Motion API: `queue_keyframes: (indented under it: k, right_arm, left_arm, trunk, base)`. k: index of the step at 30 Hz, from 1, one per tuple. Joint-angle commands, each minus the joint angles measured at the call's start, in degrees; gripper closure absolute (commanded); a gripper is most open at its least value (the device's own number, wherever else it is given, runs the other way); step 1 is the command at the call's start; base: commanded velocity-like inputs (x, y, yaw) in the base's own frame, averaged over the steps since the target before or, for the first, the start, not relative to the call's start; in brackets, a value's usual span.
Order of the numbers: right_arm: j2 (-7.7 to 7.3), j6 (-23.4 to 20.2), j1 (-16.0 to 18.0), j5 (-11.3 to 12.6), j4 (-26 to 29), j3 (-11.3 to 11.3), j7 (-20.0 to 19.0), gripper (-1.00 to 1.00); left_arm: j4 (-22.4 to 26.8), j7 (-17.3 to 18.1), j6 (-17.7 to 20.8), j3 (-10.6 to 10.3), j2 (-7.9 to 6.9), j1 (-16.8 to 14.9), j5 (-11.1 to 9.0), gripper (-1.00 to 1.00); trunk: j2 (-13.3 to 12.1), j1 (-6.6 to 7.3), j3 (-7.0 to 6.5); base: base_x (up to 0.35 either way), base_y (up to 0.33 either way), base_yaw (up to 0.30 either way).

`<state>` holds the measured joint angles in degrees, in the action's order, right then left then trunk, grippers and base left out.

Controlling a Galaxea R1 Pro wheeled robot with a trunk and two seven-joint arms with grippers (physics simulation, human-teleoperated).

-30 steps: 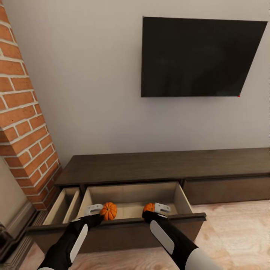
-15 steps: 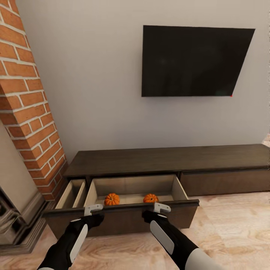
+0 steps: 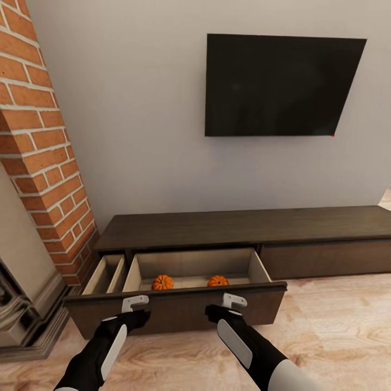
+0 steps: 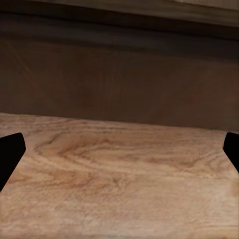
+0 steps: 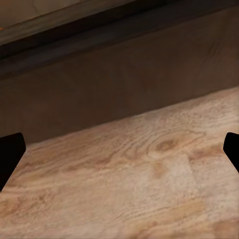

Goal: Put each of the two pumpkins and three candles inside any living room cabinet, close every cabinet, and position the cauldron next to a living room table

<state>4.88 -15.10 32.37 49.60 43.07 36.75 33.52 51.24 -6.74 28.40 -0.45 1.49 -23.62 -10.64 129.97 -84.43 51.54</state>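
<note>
Two small orange pumpkins (image 3: 162, 282) (image 3: 218, 281) lie side by side in the wide open drawer (image 3: 174, 310) of the dark-brown cabinet (image 3: 244, 228). Both grippers hover just in front of the drawer front, above the floor. My left gripper (image 3: 134, 302) is open and holds nothing; in the left wrist view its black fingertips (image 4: 10, 152) stand far apart before the drawer front (image 4: 119, 74). My right gripper (image 3: 233, 300) is open too, its fingertips (image 5: 10, 152) spread wide and empty. The grey coffee table is out of view.
A narrow drawer (image 3: 106, 274) at the cabinet's left end also stands open. A brick chimney (image 3: 43, 163) and a grey fireplace base (image 3: 27, 320) close off the left. A black TV (image 3: 279, 84) hangs on the wall. Pale wood floor (image 3: 336, 336) stretches to the right.
The view has pulled back from the cabinet. Both grippers, which were over the drawer at the pumpkins, now sit outside its front. The pumpkins stay in the drawer.
</note>
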Motion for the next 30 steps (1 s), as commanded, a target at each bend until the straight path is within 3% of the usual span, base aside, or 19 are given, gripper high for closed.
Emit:
queue_keyframes:
  k: [1, 5, 16, 21, 30]
  right_arm:
    - [-0.04, -0.19, 0.07, 0.24, 0.08, 0.18, 0.40, -1.00]
    - [-0.03, -0.19, 0.09, 0.24, 0.08, 0.19, 0.40, -1.00]
    - [0.01, -0.09, 0.06, 0.31, 0.07, 0.16, 0.32, -1.00]
    - [-0.01, 3.00, 0.06, 0.44, 0.02, 0.29, 0.16, -1.00]
    - [0.04, 5.18, 0.06, 0.42, 0.00, 0.42, -3.06, -1.00]
  left_arm:
    - [0.09, -0.43, 0.24, -0.03, 0.00, -0.02, -0.61, -1.00]
    - [0.09, -0.46, 0.16, -0.05, 0.00, -0.02, -0.60, -1.00]
    - [1.30, -0.22, 0.06, -0.27, -0.08, -0.02, -0.60, -1.00]
    - [1.66, -0.17, -0.23, -0.51, -0.09, 0.09, -0.54, -1.00]
    - [1.56, -0.59, -0.48, -0.59, -0.25, 0.15, -0.32, -1.00]
  trunk:
    - [0.44, -0.22, 0.24]
    - [2.05, -1.09, 0.96]
    - [2.85, -1.53, 1.32]
    - [2.85, -1.53, 1.32]
    - [6.46, -3.51, 2.94]
  base:
    - [0.000, 0.000, 0.000]
    - [0.000, 0.000, 0.000]
    - [0.000, 0.000, 0.000]
    - [0.000, 0.000, 0.000]
    - [0.000, 0.000, 0.000]
